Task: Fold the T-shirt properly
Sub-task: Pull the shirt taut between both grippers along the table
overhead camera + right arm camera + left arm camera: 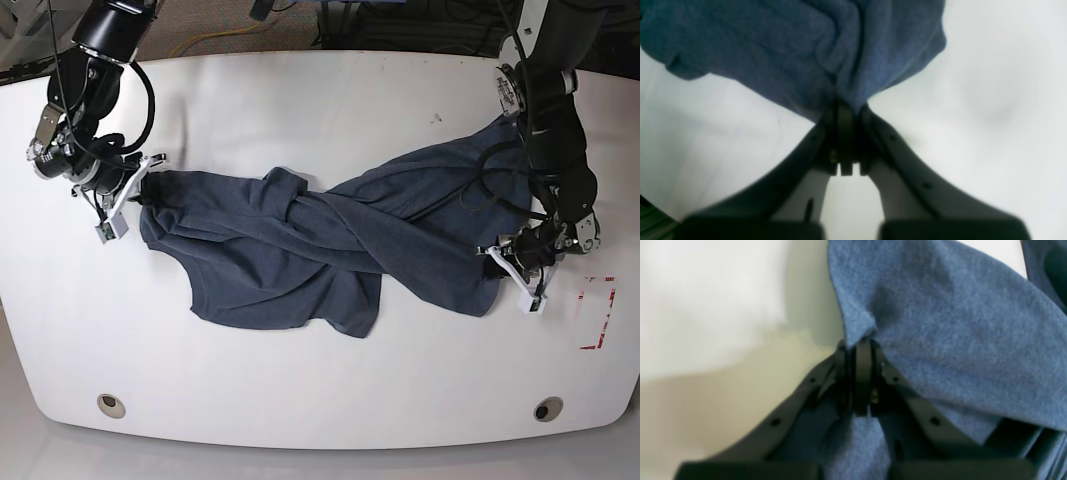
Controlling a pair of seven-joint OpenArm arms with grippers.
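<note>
- Cloth spans most of the white tabletop [320,90]: I see the T-shirt [300,250] lying twisted across the middle, one end toward the tabletop's left edge in the base view and the other toward its right edge.
- On my left wrist camera the left end effector [862,346] is clenched on a bunched fold of the T-shirt [957,340], with fabric pinched between the closed fingers and more of it draped over the finger on the picture's right.
- In the base view that end effector [515,262] sits near the tabletop's right edge, at the shirt's lower right corner.
- On my right wrist camera the right end effector [846,103] is clenched too, gripping a gathered wad of the T-shirt [773,50] at its fingertips.
- In the base view it [135,190] is close to the tabletop's left edge, holding the shirt's far left end.
- A red-outlined mark [597,315] shows near the tabletop's right edge, apart from the cloth.
</note>
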